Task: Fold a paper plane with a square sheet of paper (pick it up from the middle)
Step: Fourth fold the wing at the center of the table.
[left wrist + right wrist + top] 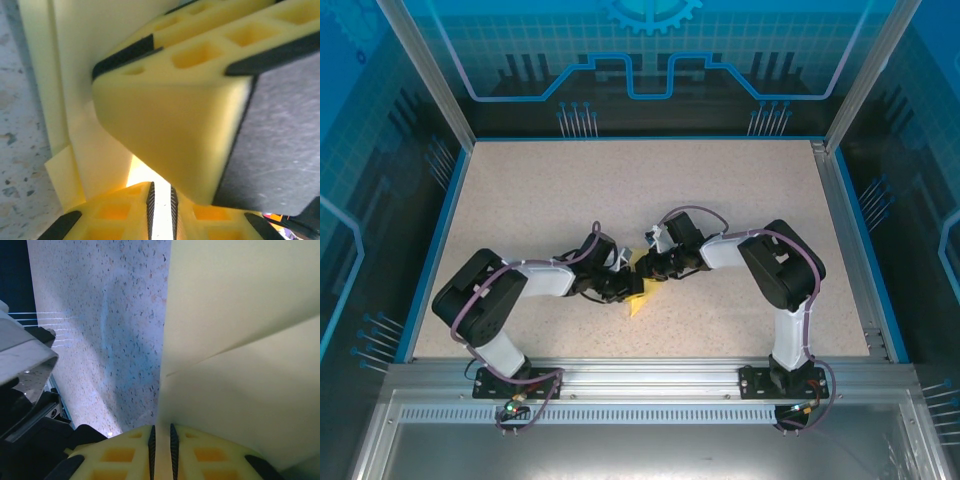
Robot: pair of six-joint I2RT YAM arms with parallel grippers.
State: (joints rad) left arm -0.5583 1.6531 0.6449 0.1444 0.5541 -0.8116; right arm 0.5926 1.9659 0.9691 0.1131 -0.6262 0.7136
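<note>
**Top view, frame centre.** The left hand point(622, 288) and right hand point(654, 268) meet tip to tip. Each hand's pads are closed to a narrow slit, at the folded yellow paper sheet point(638, 300) but not yet pinching it. One crease crosses the sheet. The speckled surface point(720, 190) extends beyond.

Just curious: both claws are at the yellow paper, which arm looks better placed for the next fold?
Probably right: the right gripper is over the yellow paper with a broad flap ahead; the left gripper is crowded by the other's finger.
</note>
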